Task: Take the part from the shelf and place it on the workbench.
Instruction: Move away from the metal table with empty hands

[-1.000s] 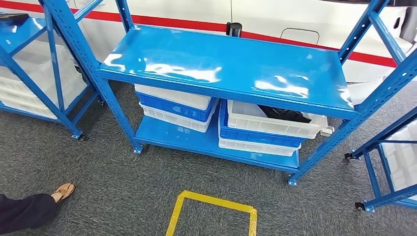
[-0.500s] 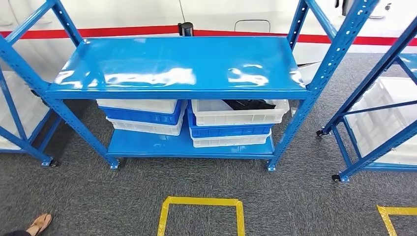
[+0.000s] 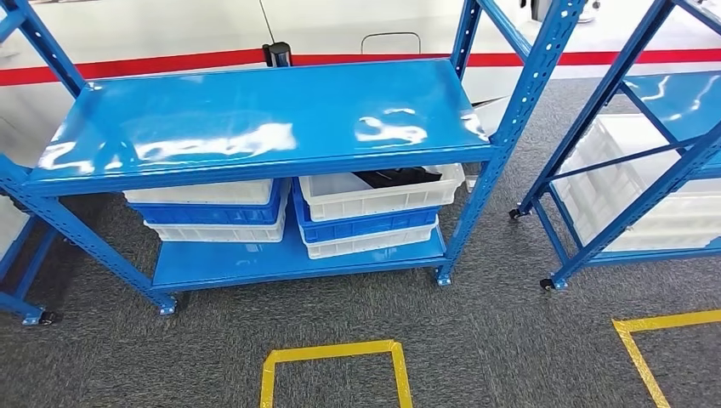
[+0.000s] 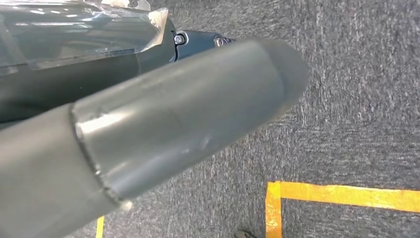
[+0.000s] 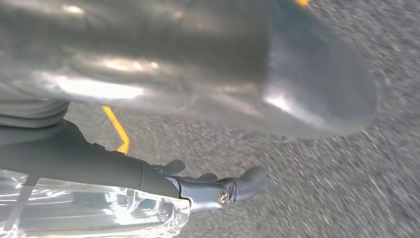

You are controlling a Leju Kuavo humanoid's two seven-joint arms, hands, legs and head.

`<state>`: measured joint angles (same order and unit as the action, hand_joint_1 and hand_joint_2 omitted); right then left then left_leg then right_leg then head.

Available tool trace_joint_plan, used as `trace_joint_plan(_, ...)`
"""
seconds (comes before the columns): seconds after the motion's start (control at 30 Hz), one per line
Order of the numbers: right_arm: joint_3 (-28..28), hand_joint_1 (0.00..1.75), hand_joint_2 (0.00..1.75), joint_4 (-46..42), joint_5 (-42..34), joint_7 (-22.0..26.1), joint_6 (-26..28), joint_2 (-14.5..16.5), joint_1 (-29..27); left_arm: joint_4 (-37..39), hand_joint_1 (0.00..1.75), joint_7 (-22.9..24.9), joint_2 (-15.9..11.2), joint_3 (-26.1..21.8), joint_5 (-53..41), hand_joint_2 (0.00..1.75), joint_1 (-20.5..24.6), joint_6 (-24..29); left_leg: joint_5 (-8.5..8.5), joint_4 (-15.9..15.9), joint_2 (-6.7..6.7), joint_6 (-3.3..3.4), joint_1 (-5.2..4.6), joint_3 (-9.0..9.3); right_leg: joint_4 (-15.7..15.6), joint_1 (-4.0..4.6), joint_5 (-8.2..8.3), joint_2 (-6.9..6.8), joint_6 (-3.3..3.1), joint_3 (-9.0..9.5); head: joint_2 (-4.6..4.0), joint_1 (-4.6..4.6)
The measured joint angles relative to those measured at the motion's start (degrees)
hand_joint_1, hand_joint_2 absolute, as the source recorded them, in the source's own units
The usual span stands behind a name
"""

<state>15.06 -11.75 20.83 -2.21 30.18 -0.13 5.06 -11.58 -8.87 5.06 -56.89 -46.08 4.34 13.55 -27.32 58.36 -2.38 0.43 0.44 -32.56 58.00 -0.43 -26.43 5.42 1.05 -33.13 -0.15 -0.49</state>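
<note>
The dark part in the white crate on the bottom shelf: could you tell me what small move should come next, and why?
Probably step closer, squaring up to the blue rack. The dark part lies in the top white crate under the upper shelf, while both hands hang over the carpet.

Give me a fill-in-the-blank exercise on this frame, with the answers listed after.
1. The dark part lies in a ____ bin on the shelf rack's lower level.
2. That bin sits on top of a ____ bin.
3. The square taped on the carpet before the rack is ____.
4. The rack's top shelf carries ____ bins.

Missing words: white; blue; yellow; no
</note>
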Motion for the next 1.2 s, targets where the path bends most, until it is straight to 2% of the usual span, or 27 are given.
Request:
trace_joint_plan(0.27,-0.9,0.0,0.0,0.2,0.9,-1.1,0.2,0.0,-0.3,0.0,0.0,-0.3,0.2,-0.1,-0.1,0.0,0.0,-0.5,-0.03,0.1,-0.07,0.6,-0.28,-0.11,-0.5,-0.23,0.2,-0.1,0.34,0.48,0.0,0.02)
trace_joint_plan(0.37,-1.0,0.0,0.0,0.3,1.3,-1.4,0.2,-0.1,-0.2,0.0,0.0,-0.1,0.3,-0.1,0.0,0.0,0.1,-0.4,0.37,-0.5,0.19,1.69,-0.08,0.36,-1.2,-0.68,0.64,0.07,1.34,0.63,0.0,-0.05)
trace_joint_plan(0.4,-1.1,0.0,0.0,0.3,1.5,-1.5,0.2,-0.1,-0.1,0.0,0.0,0.0,0.3,-0.1,0.0,0.0,0.1,-0.3,0.79,-1.2,0.43,2.09,0.15,0.84,-1.0,-0.69,0.51,-0.66,1.58,0.5,0.0,-0.05)
trace_joint_plan(0.43,-1.2,0.0,0.0,0.3,1.7,-1.6,0.2,-0.2,0.0,0.0,0.0,0.1,0.4,-0.2,0.1,0.0,0.1,-0.2,1.23,-2.0,0.78,2.33,0.42,1.31,0.1,-0.44,-0.17,-1.7,1.45,-0.09,0.0,0.05)
trace_joint_plan(0.5,-1.6,0.0,0.0,0.4,2.2,-2.0,0.2,-0.2,0.4,0.0,0.0,0.2,0.6,-0.2,0.2,0.0,0.1,0.0,1.66,-2.8,1.57,2.48,0.65,1.71,6.1,-0.44,-3.11,-4.0,0.85,-3.01,0.0,0.26)
trace_joint_plan(0.53,-1.8,0.0,0.0,0.4,2.4,-2.3,0.2,-0.3,0.6,0.0,0.0,0.3,0.7,-0.3,0.3,0.44,0.0,0.2,1.68,-2.8,1.99,2.49,0.7,1.63,10.0,-0.56,-4.67,-4.41,0.73,-4.86,0.0,0.33)
trace_joint_plan(0.57,-1.9,0.0,0.0,0.4,2.6,-2.5,0.2,-0.3,0.8,0.0,0.0,0.3,0.8,-0.3,0.4,0.87,0.0,0.2,1.68,-2.8,2.35,2.36,0.75,1.54,13.0,-0.81,-5.66,-4.59,0.88,-6.24,0.0,0.34)
trace_joint_plan(0.6,-2.0,0.0,0.0,0.4,2.7,-2.6,0.2,-0.3,0.8,0.0,0.0,0.3,0.9,-0.3,0.4,1.31,0.0,0.3,1.68,-2.7,2.61,2.12,0.88,1.5,14.2,-1.15,-5.78,-4.71,1.31,-6.62,0.0,0.33)
trace_joint_plan(0.63,-2.1,0.0,0.0,0.4,2.7,-2.8,0.2,-0.4,0.9,0.0,0.0,0.3,1.0,-0.4,0.4,1.75,0.0,0.3,1.64,-2.6,2.78,1.75,1.12,1.47,12.9,-1.56,-5.01,-4.85,2.0,-5.75,0.0,0.32)
trace_joint_plan(0.7,-2.2,0.0,0.0,0.4,2.8,-3.0,0.2,-0.5,1.0,0.0,0.0,0.2,1.0,-0.4,0.4,1.75,0.0,0.3,1.39,-2.1,2.97,0.57,1.7,1.31,5.6,-2.45,-2.51,-5.28,3.61,-1.51,0.0,0.36)
trace_joint_plan(0.73,-2.2,0.0,0.0,0.4,2.7,-3.0,0.2,-0.5,1.0,0.0,0.0,0.1,1.0,-0.4,0.3,1.75,0.0,0.3,1.11,-1.6,3.01,-0.15,1.86,1.14,2.2,-2.6,-1.62,-5.31,3.97,0.28,0.0,0.48)
trace_joint_plan(0.77,-2.2,0.0,0.0,0.4,2.7,-3.0,0.2,-0.4,1.1,0.0,0.0,0.0,1.0,-0.4,0.1,1.75,0.0,0.3,0.88,-1.3,3.03,-0.78,1.88,0.98,0.4,-2.59,-1.23,-5.28,3.82,1.3,0.0,0.56)
trace_joint_plan(0.8,-2.2,0.0,0.0,0.4,2.5,-3.0,0.2,-0.4,1.2,0.0,0.0,0.0,0.9,-0.4,0.0,1.75,0.0,0.2,0.73,-1.1,3.03,-1.25,1.83,0.89,0.0,-2.44,-1.28,-5.15,3.3,1.49,0.0,0.59)
trace_joint_plan(0.87,-2.2,0.0,0.0,0.4,2.2,-3.0,0.2,-0.5,1.1,0.0,0.0,-0.1,1.1,-0.4,-0.3,1.75,0.0,0.2,0.86,-1.2,2.99,-1.7,2.08,0.88,0.4,-2.19,-1.08,-4.93,1.97,1.25,0.0,0.5)
trace_joint_plan(0.9,-2.2,0.0,0.0,0.4,2.1,-3.0,0.2,-0.5,1.1,0.0,0.0,-0.2,1.1,-0.4,-0.4,1.75,0.0,0.2,0.56,-0.9,2.97,-1.75,2.3,0.75,0.5,-2.14,-0.94,-4.9,1.52,1.15,0.0,0.43)
trace_joint_plan(0.93,-2.2,0.0,0.0,0.5,2.0,-2.9,0.2,-0.6,1.0,0.0,0.0,-0.2,1.1,-0.4,-0.5,1.75,0.0,0.2,-0.44,0.4,2.96,-1.79,2.42,0.22,0.5,-2.04,-0.77,-4.89,1.14,1.01,0.0,0.39)
trace_joint_plan(1.0,-2.2,0.0,0.0,0.5,1.9,-2.7,0.2,-0.6,0.9,0.0,0.0,-0.2,1.1,-0.4,-0.7,1.75,0.0,0.2,-4.41,6.4,2.9,-1.65,2.25,-2.37,0.5,-1.66,-0.44,-4.89,0.53,0.66,0.0,0.28)
trace_joint_plan(1.03,-2.2,0.0,0.0,0.5,1.9,-2.5,0.2,-0.6,0.9,0.0,0.0,-0.2,1.1,-0.4,-0.7,1.75,0.0,0.2,-6.61,10.6,2.87,-1.49,2.04,-4.22,0.5,-1.35,-0.3,-4.89,0.28,0.4,0.0,0.25)
trace_joint_plan(1.07,-2.2,0.0,0.0,0.5,1.9,-2.4,0.2,-0.6,0.8,0.0,0.0,-0.2,1.1,-0.4,-0.7,1.75,0.0,0.2,-8.1,14.1,2.86,-1.23,1.82,-5.77,0.5,-0.99,-0.16,-4.89,0.02,0.14,0.0,0.22)
trace_joint_plan(1.1,-2.2,0.0,0.0,0.5,1.8,-2.4,0.2,-0.6,0.8,0.0,0.0,-0.2,1.1,-0.4,-0.7,1.75,0.0,0.2,-8.63,16.0,2.85,-0.8,1.56,-6.55,0.5,-0.61,-0.01,-4.89,-0.22,-0.09,0.0,0.24)
trace_joint_plan(1.13,-2.2,0.0,0.0,0.5,1.8,-2.4,0.2,-0.6,0.7,0.0,0.0,-0.2,1.1,-0.4,-0.7,1.75,0.0,0.2,-8.04,15.7,2.81,-0.13,1.2,-6.19,0.5,-0.21,0.14,-4.87,-0.45,-0.27,0.0,0.23)
trace_joint_plan(1.17,-2.2,0.0,0.0,0.5,1.8,-2.4,0.2,-0.6,0.7,0.0,0.0,-0.2,1.1,-0.4,-0.7,1.75,0.0,0.2,-6.55,13.0,2.74,0.75,0.74,-4.6,0.5,0.17,0.29,-4.82,-0.67,-0.39,0.0,0.24)
trace_joint_plan(1.2,-2.2,0.0,0.0,0.5,1.8,-2.4,0.2,-0.6,0.6,0.0,0.0,-0.2,1.1,-0.4,-0.7,1.75,0.0,0.2,-4.81,9.0,2.59,1.87,0.14,-2.25,0.5,0.43,0.42,-4.76,-0.86,-0.45,0.0,0.25)
